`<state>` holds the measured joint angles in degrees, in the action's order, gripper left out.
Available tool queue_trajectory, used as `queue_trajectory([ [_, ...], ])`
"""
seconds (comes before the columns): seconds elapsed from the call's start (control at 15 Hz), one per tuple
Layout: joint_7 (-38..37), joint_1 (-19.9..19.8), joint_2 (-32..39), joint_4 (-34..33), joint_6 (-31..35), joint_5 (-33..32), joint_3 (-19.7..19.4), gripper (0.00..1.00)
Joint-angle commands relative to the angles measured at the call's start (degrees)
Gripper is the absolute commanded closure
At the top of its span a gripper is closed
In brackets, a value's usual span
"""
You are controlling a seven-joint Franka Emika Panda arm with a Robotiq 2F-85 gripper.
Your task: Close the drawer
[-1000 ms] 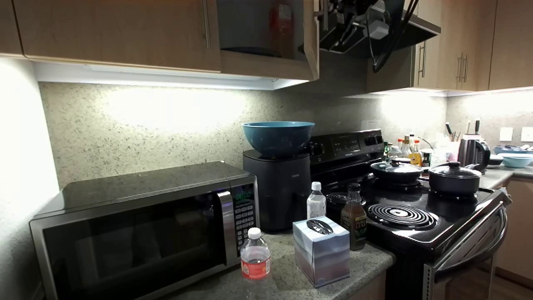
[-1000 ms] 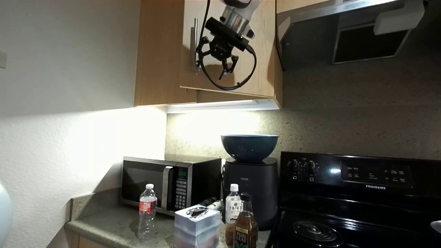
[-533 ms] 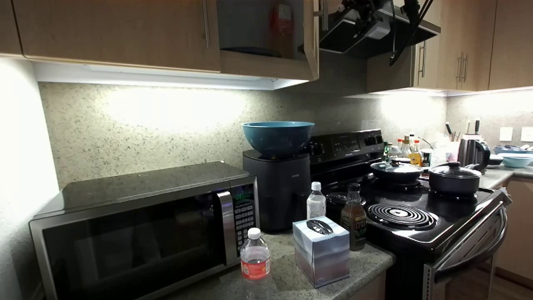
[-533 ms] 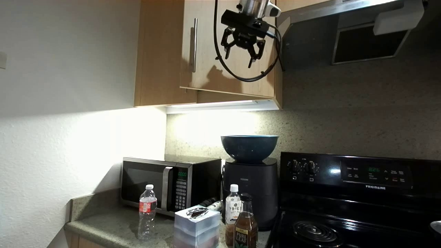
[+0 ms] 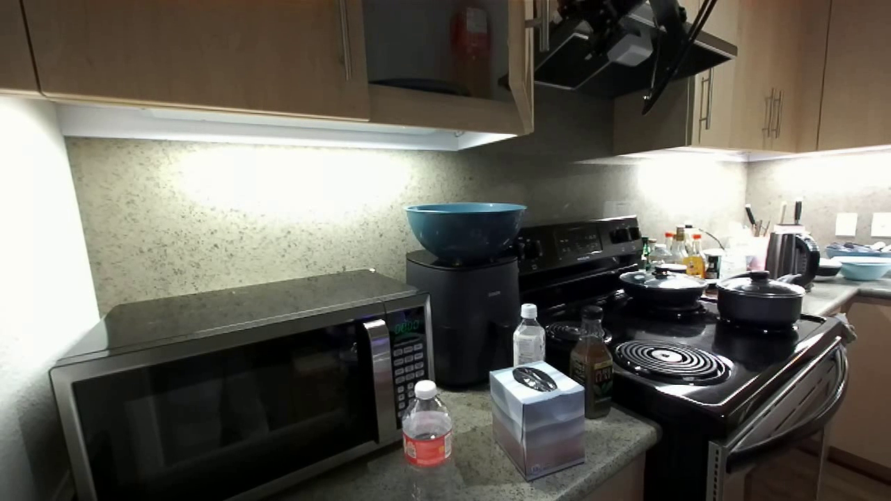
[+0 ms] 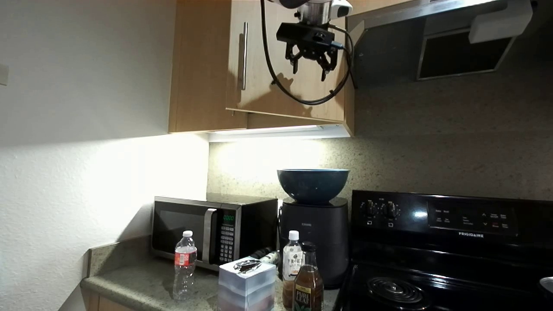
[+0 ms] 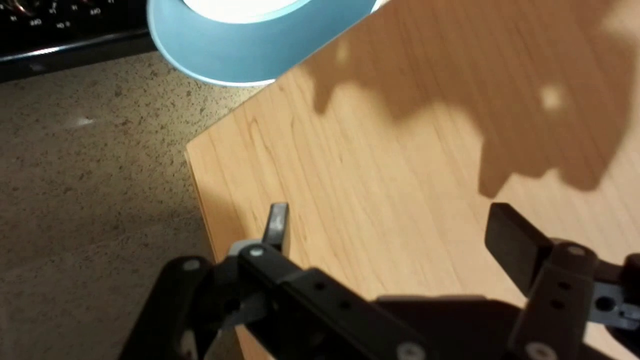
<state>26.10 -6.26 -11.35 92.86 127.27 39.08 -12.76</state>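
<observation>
The drawer is a light-brown wall cabinet door (image 6: 255,93) with a slim vertical metal bar handle (image 6: 245,56). The door stands open at an angle; its edge (image 5: 522,69) and the grey interior (image 5: 418,42) with a red item (image 5: 470,42) show in an exterior view. My gripper (image 6: 309,72) is open and empty in front of the door's outer face, right of the handle. In the wrist view the gripper (image 7: 391,217) has its fingers wide apart over the door's wood face (image 7: 370,165), apart from it as far as the shadow shows. The handle is outside the wrist view.
The range hood (image 6: 389,52) is close right of the door. Below stand a blue bowl (image 6: 313,185) on a black appliance (image 6: 315,242), a microwave (image 6: 185,229), bottles (image 6: 185,263), a tissue box (image 6: 247,280) and the stove (image 6: 436,259). A cable (image 6: 270,65) loops round the gripper.
My gripper has moved right, away from the handle, and turned to point more straight down. It stays open. The cabinet door has not visibly moved.
</observation>
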Motion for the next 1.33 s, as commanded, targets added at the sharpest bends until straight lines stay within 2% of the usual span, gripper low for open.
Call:
queue_trajectory([
  [0.0, -0.1, 0.6, 0.1, -0.1, -1.5, -0.8, -0.6, 0.0],
  [0.33, 0.8, 1.2, -1.1, 1.1, 1.3, 2.9, -0.9, 0.0],
  [0.6, 0.9, 2.6, 0.4, -0.5, 2.4, 5.5, 0.1, 0.0],
  [1.07, -0.4, 3.9, 2.9, -2.1, 1.9, 4.6, 1.5, 0.0],
  [1.27, -0.4, 4.4, 5.6, -3.9, 2.4, 2.8, 3.5, 0.0],
])
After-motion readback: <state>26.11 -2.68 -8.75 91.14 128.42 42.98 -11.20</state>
